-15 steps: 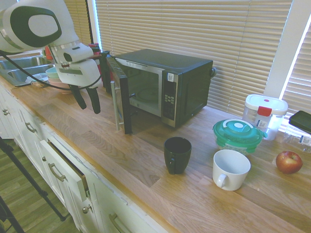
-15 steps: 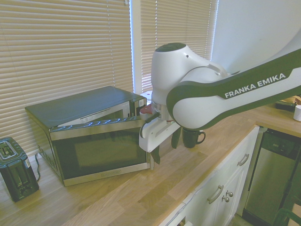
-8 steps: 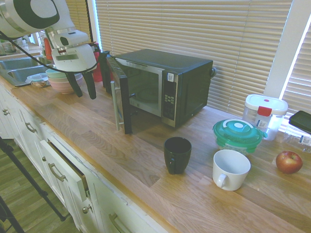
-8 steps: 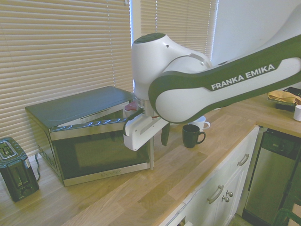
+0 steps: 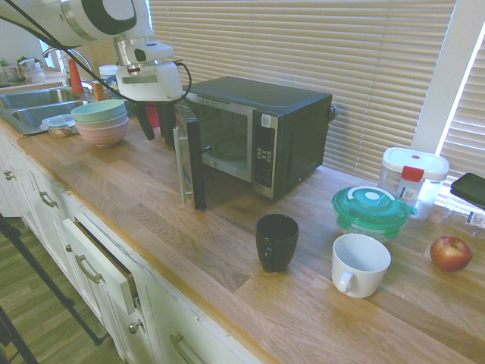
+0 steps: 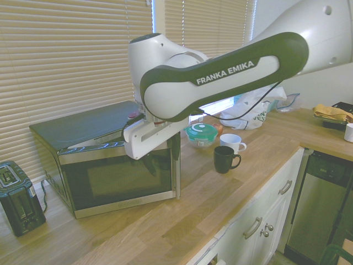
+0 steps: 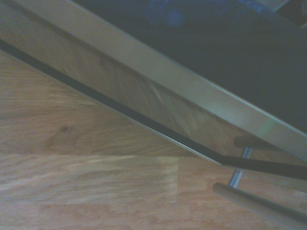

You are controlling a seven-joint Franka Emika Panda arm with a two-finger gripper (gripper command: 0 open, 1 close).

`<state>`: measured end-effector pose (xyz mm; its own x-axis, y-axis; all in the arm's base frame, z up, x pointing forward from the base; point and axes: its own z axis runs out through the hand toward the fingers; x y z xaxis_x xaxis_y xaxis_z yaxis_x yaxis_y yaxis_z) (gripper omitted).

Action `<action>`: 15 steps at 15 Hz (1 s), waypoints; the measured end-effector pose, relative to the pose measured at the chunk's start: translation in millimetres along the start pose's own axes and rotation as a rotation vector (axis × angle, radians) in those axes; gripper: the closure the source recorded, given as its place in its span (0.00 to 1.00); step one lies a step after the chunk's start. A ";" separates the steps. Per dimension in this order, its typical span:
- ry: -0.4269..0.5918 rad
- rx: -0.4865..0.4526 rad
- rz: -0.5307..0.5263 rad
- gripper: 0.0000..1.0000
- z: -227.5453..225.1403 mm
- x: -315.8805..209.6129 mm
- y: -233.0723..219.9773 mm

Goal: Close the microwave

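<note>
The gripper [image 5: 154,121] has swung from the open counter [image 5: 189,243] at the left of the first exterior frame up and rightward over the past second, and now hangs at upper left, just beside the outer face of the door [image 5: 189,155] of the microwave [image 5: 258,133]. Its dark fingers [image 5: 145,123] point down with a modest gap between them, gripping nothing; whether they touch the door cannot be told. In the second exterior frame the arm, earlier low at centre right, now arches across the top, its gripper [image 6: 161,157] in front of the door's glass at centre. The microwave sits at centre on the counter against the blinds, its door standing ajar as it did a second ago. The wrist view shows the door's steel trim [image 7: 192,88] running diagonally above the wood, the bar handle [image 7: 259,203] at lower right. Elsewhere, bowls [image 5: 99,121] are stacked at upper left; a black mug [image 5: 276,241] and a white mug [image 5: 358,264] stand at lower right.
</note>
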<state>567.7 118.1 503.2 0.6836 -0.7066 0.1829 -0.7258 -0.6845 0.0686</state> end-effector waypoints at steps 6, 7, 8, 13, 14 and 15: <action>-0.022 0.022 0.007 0.00 13.7 72.1 -34.6; -0.025 0.027 0.008 0.00 18.1 82.7 -41.8; -0.024 0.033 0.006 0.00 22.4 92.3 -48.5; 0.006 0.100 -0.016 0.00 23.1 119.8 -71.9; 0.019 0.123 -0.022 0.00 20.1 123.3 -72.5; 0.017 0.134 -0.022 0.00 19.2 125.4 -71.9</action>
<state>707.1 75.3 502.3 0.6974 -0.6885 0.1990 -0.6928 -0.7187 -0.0589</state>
